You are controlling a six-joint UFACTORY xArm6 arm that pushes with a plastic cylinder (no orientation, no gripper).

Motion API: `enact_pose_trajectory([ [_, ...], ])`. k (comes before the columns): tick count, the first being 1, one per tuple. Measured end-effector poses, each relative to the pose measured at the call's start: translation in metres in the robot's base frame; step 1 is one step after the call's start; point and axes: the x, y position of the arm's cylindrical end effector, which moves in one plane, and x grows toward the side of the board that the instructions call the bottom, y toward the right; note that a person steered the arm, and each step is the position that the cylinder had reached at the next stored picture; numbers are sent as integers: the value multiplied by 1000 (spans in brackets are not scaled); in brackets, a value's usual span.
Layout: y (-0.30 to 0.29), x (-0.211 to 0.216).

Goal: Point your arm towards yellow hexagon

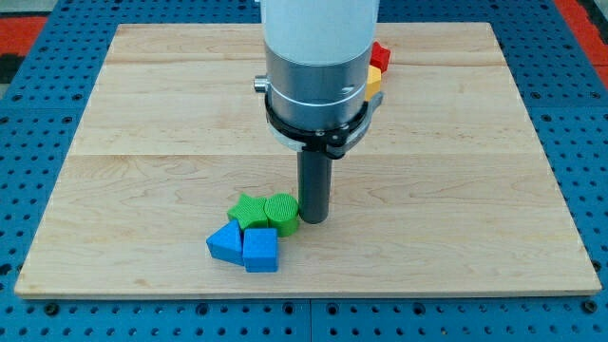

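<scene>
My tip (313, 220) rests on the board just right of a green round block (282, 212), touching or nearly touching it. A green star block (249, 210) sits left of that. Two blue blocks lie below them: one (226, 243) at the left and one (260, 250) beside it. A yellow block (374, 78), mostly hidden behind the arm's grey body (318, 76), peeks out at the view's top, with a red block (381, 55) just above it. The yellow block's shape cannot be made out.
The wooden board (456, 190) lies on a blue perforated table (579, 114). The arm's wide body hides the board's top middle.
</scene>
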Motion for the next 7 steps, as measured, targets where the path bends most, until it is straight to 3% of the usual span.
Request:
enact_pose_trajectory([
  [2,69,-32],
  [7,87,-65],
])
